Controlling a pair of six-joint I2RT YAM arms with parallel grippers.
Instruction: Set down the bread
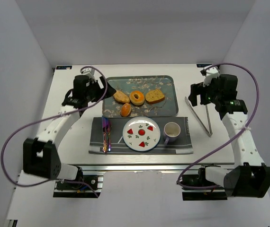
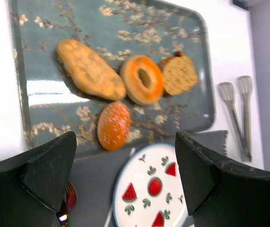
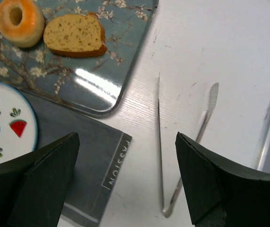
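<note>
Both arms reach out over the table [image 1: 78,137].

Left hand [image 2: 125,139]: open, fingers spread wide, gripping nothing. It hangs over the left end of the tray [image 1: 169,109]. Its camera looks down on the bread.

Right hand [image 3: 125,139]: also open and gripping nothing. It hovers off the tray's right end, above the tongs [image 1: 202,116]. The tongs lie flat on bare table, tips toward the far side and joined end toward me.

I see four pieces of bread, all on the tray:
- long bread [image 1: 121,97]: furthest left, lying at an angle
- bagel [image 1: 136,97]: middle, up against the long bread's right end
- slice [image 1: 155,96]: right of the bagel and just beside it, cut face up
- bun [image 1: 125,109]: near side, just below the long bread and bagel. I can't tell if it touches them.

On the near side of the tray a dark mat [image 1: 186,138] sits up against the tray's near edge. A plate [image 1: 147,141] with a watermelon print is at the mat's middle. A cup [image 1: 171,131] stands just beside the plate on its right. Shiny cutlery [image 1: 105,135] lies at the mat's left end.
</note>
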